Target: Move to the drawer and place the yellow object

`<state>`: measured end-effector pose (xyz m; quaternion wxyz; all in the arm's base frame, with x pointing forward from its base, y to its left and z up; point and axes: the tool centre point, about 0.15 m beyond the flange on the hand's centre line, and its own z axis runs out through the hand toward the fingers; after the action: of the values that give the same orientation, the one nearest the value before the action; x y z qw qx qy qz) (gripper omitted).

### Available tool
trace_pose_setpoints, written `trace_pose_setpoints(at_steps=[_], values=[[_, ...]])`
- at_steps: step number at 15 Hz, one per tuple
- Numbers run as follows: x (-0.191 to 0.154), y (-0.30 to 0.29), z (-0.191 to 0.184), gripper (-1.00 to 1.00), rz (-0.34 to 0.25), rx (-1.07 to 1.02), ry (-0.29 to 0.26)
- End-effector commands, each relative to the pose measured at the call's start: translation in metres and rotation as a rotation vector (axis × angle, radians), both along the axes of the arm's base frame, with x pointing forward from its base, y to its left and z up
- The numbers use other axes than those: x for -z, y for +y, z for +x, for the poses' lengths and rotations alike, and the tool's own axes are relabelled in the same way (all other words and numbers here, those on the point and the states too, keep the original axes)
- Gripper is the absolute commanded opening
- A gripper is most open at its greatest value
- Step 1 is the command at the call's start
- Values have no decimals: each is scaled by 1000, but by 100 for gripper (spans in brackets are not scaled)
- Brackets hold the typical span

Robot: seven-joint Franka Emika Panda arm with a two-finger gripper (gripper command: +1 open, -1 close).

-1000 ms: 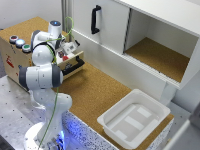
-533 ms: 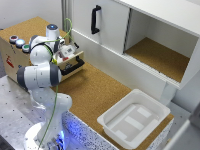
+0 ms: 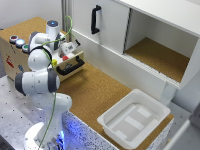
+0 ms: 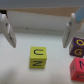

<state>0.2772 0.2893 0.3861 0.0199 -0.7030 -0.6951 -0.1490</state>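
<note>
Grey fingers [image 4: 8, 34] of the tool [image 4: 38, 31] stand well apart in the wrist view, one at each side, jaws wide and gripping nothing. Between the fingers and a little beyond their tips lies the yellow object [image 4: 37, 57], a small yellow block with dark lettering on its top face, resting on the pale floor of the drawer [image 3: 71, 64] and touching neither finger. Just beside the yellow object sit a purple block [image 4: 78, 47] and a pink block [image 4: 77, 67], both lettered, both partly cut by the frame edge.

In the exterior view the tool [image 3: 66, 48] hangs directly over the drawer, which stands pulled out with its black bar handle [image 3: 70, 66] facing the counter [image 3: 95, 92]. The drawer belongs to a cork-topped box [image 3: 22, 31] carrying coloured buttons [image 3: 19, 43] near its edge. Beyond the drawer, toward the exterior view's right, stands a white cabinet [image 3: 145, 37] with a black-handled door [image 3: 95, 19] and an open compartment. A white plastic tub [image 3: 134, 118] rests on the counter, well apart from the drawer.
</note>
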Motion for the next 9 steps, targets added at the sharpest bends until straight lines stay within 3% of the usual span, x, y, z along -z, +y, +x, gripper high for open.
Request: trace_pose_setpoints(at_steps=[1, 2, 3, 6, 7, 8, 9], values=[[-7, -3, 2, 100, -33, 14, 10], [-7, -3, 2, 100, -33, 14, 10], [-8, -5, -4, 100, 11, 14, 8], [-71, -6, -30, 100, 99, 38, 31], [-94, -3, -38, 100, 117, 45, 79], [-105, 0, -45, 100, 98, 31, 154], [-112, 5, -53, 100, 61, -11, 177]])
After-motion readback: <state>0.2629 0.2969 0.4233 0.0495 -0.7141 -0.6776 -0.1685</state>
